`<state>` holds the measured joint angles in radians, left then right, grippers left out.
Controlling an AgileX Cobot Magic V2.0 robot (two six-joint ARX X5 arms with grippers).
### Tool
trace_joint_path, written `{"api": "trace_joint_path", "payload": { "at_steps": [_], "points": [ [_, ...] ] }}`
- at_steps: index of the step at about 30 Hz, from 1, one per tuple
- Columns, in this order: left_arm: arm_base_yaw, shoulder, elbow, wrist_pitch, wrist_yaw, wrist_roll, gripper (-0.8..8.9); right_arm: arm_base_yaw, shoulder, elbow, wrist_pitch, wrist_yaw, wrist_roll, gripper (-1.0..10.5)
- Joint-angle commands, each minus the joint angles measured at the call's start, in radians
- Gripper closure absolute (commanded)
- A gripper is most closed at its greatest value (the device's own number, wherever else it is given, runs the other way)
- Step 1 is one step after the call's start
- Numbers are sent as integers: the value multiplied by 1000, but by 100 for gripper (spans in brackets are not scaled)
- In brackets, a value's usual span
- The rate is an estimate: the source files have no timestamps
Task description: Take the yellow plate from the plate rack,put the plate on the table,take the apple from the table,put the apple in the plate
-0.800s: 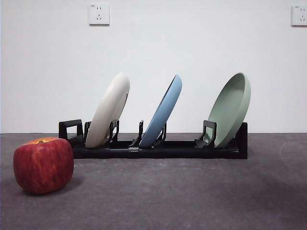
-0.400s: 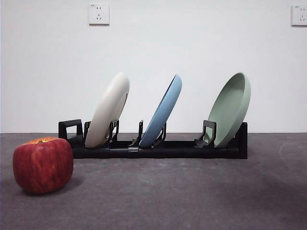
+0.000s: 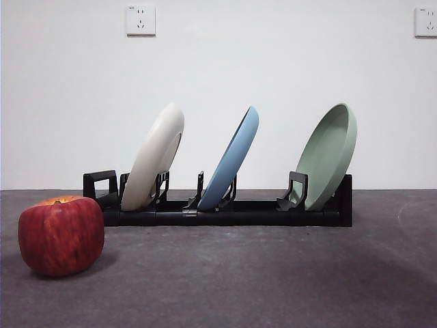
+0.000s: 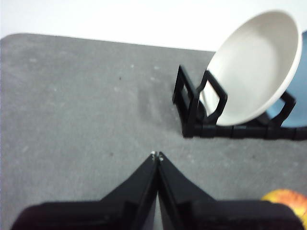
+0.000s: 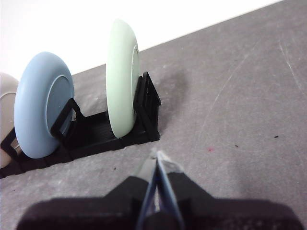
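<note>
The yellow plate [image 3: 156, 156] is cream and leans in the left slot of the black plate rack [image 3: 225, 210]; it also shows in the left wrist view [image 4: 252, 67]. The red apple [image 3: 61, 234] sits on the dark grey table [image 3: 259, 280] in front of the rack's left end; its edge shows in the left wrist view [image 4: 288, 199]. My left gripper [image 4: 157, 155] is shut and empty, above the table short of the rack's left end. My right gripper [image 5: 158, 158] is shut and empty near the rack's right end [image 5: 146, 115]. Neither arm shows in the front view.
A blue plate [image 3: 233, 158] stands in the rack's middle slot and a sage-green plate [image 3: 330, 154] in its right slot; both show in the right wrist view [image 5: 43, 103] [image 5: 121, 76]. A white wall with two sockets [image 3: 141, 20] stands behind the table.
</note>
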<state>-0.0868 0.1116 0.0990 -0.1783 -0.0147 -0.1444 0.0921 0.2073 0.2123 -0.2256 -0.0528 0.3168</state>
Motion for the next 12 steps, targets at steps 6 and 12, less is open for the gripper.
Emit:
{"api": "trace_joint_path", "payload": {
  "at_steps": [6,12],
  "points": [
    [3,181,162,47,25,-9,819,0,253,222,-57,-13,-28,958],
    [3,372,343,11,103,-10,819,0,441,394,-141,-149,-115,957]
  ]
}}
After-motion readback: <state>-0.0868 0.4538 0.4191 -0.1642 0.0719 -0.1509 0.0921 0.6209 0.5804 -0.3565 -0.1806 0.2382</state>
